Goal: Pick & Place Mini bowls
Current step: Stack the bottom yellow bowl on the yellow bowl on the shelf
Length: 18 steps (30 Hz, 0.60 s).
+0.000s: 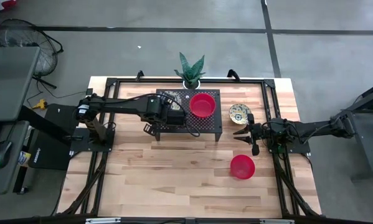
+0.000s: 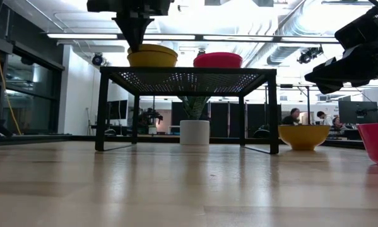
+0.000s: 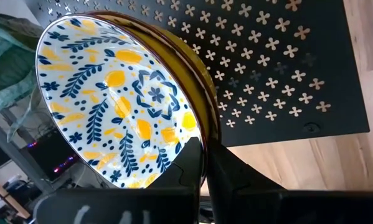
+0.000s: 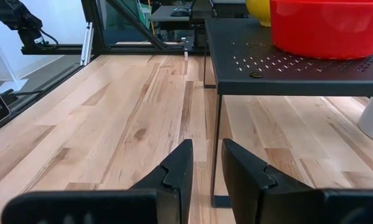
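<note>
The wooden surface (image 1: 174,174) carries a black perforated stand (image 1: 187,127) near its far edge, with a white plant pot (image 2: 194,132) holding a green plant (image 1: 191,67) just behind it. The left arm reaches across from the left side to the stand's top. Its left end effector (image 3: 203,158) is closed on the rim of a patterned mini bowl (image 3: 114,102), cream inside with blue and yellow leaves, level over the stand's left half, nested in another such bowl; in the low view this bowl (image 2: 152,57) sits at the level of the stand's top, though whether it touches cannot be told. A red mini bowl (image 1: 202,104) stands on the stand's right half, beside it. The right arm comes in from the right side, its right end effector (image 4: 205,162) well above the surface, just right of the stand, fingers slightly parted and holding nothing. A third patterned mini bowl (image 1: 240,113) rests on the surface, right of the stand and beyond that end effector. Another red mini bowl (image 1: 242,167) sits on the surface nearer the front, well apart from the stand.
</note>
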Available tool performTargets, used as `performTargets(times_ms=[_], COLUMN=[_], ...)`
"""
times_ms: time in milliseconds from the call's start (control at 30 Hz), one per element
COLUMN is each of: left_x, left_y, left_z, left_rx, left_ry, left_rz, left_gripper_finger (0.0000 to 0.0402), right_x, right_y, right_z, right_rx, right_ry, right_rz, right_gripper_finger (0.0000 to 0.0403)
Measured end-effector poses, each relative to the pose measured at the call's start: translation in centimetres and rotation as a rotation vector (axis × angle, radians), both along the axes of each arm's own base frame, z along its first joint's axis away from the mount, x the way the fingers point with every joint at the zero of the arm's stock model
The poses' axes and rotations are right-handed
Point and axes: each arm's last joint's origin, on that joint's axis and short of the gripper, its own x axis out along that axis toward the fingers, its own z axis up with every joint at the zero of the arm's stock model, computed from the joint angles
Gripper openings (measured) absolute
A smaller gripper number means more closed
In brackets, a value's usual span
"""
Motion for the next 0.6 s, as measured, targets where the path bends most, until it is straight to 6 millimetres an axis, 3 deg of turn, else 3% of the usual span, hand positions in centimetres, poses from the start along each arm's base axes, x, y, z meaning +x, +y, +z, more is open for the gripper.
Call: performTargets(times_ms=[600], left_x=[0.1], left_y=[0.14], left_z=[0.36], left_rx=[0.048], left_ry=[-0.048], left_rz=[0.049], left_gripper_finger=[0.0003], right_x=[0.0], right_y=[0.0], right_z=[0.01], right_rx=[0.0], right_ry=[0.0], right_rz=[0.0], right_gripper_finger=[0.0073])
